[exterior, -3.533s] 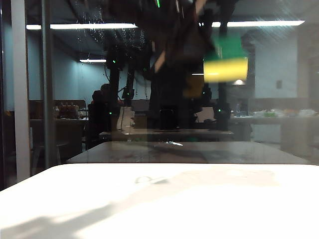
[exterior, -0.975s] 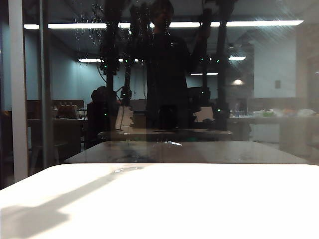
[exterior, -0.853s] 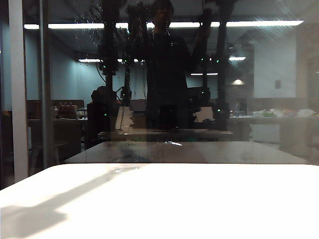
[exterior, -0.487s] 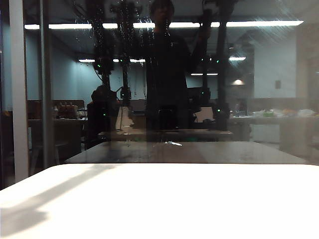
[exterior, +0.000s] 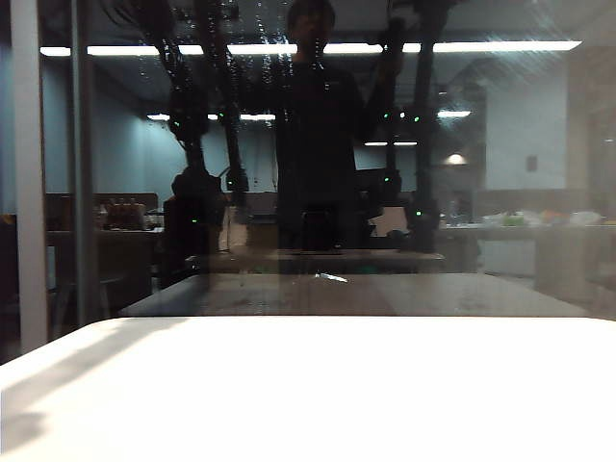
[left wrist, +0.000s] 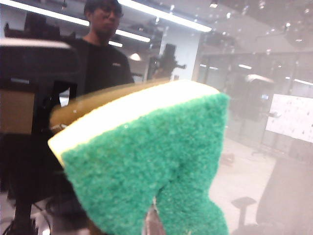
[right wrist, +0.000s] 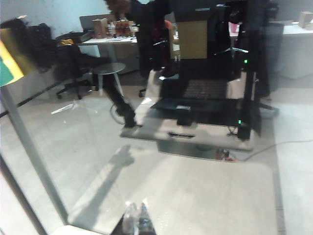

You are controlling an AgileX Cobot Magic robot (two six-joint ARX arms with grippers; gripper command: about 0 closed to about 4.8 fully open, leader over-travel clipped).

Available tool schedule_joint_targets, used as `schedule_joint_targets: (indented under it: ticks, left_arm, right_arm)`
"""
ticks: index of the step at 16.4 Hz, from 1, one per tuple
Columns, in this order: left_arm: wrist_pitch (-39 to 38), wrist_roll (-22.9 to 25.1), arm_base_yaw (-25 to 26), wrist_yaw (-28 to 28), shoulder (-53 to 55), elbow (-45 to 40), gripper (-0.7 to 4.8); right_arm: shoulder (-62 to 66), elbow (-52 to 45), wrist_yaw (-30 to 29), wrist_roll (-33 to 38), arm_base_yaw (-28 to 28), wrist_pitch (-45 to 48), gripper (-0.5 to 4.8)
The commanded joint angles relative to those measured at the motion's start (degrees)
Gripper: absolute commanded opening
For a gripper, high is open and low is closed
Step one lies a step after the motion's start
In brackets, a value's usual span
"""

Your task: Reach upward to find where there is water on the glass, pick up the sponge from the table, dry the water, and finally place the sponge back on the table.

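The sponge [left wrist: 146, 166] is up against the glass [exterior: 500, 173], clenched in the left gripper [left wrist: 151, 223], whose fingertips pinch it hard enough to crease the green scouring face into a fold. That green face looks back at the wrist camera, and the yellow foam side seems to face the glass, though whether it actually touches cannot be told. The sponge's long axis runs slantwise across the pane, one end higher than the other.

The step in hand appears to be the drying pass. The water [exterior: 260, 38] shows as thin whitish streaks and droplets high on the glass, above the reflected person's shoulders. To dry it well, the foam should sit flat on the pane, pressed evenly, and sweep through the whole streaked band in overlapping strokes with the long side leading.

The right gripper [right wrist: 138, 220] hangs near the glass at about the left one's height, fingertips together and empty. The table [exterior: 308, 385] lies below the glass, white and smooth.
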Motion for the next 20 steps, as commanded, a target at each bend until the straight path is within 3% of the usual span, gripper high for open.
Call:
schedule_joint_targets:
  ticks: [1,14,20]
  left_arm:
    - [-1.2,1.2,1.8,-1.7,-0.4,0.1,-0.06]
    - [-6.6,9.4,-20.5,-2.6,3.9,-0.1,-0.06]
    - [-14.4,18.2,-25.0,-4.9,7.7,-0.1,-0.06]
  right_arm:
    - [-0.1,0.2,0.1,-0.2,0.0,0.4,-0.02]
    - [0.2,0.2,-0.1,-0.2,0.0,0.3,-0.02]
    - [0.2,0.2,-0.1,-0.2,0.0,0.3,-0.02]
